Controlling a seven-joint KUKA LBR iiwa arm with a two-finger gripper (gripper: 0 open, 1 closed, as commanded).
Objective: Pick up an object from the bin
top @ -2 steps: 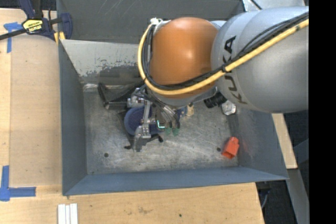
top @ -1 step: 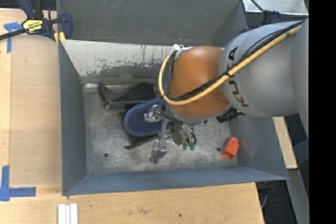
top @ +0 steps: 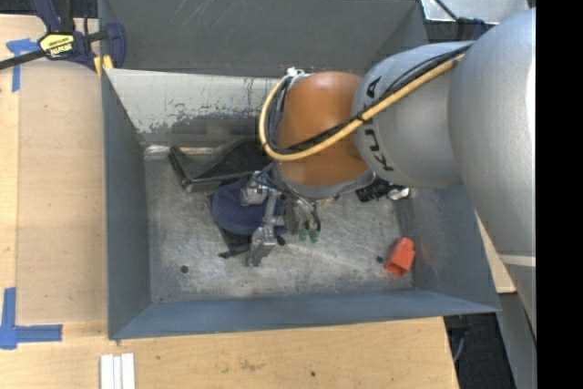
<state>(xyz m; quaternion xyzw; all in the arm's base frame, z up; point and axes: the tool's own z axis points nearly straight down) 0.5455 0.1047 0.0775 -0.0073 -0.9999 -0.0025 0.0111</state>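
Silver robot arm [top: 474,105], closest to the camera, filled the right side and bent down into a grey metal bin [top: 127,223]. The bin's sloped walls kept the loose things gathered on its scuffed floor. A rounded orange cover [top: 319,127] on the wrist, with a yellow cable looped over it, hid much of what lay beneath.

Below the cover, the gripper [top: 266,237] hung low over the middle of the floor, pointing down, as it would for a pick from above. Whether it was open or closed could not be told.

Behind the gripper and to its left, a flat black frame-like piece [top: 214,164] lay near the back wall. Just beside the gripper on its left sat a dark blue rounded thing [top: 232,207], like a soft cap. It was the nearest thing and so the likeliest pick, though contact could not be made out. Well to the right of the gripper, near the front wall, lay a small orange block [top: 399,257]. A tiny dark piece [top: 372,192] sat behind and to the right, close under the wrist.
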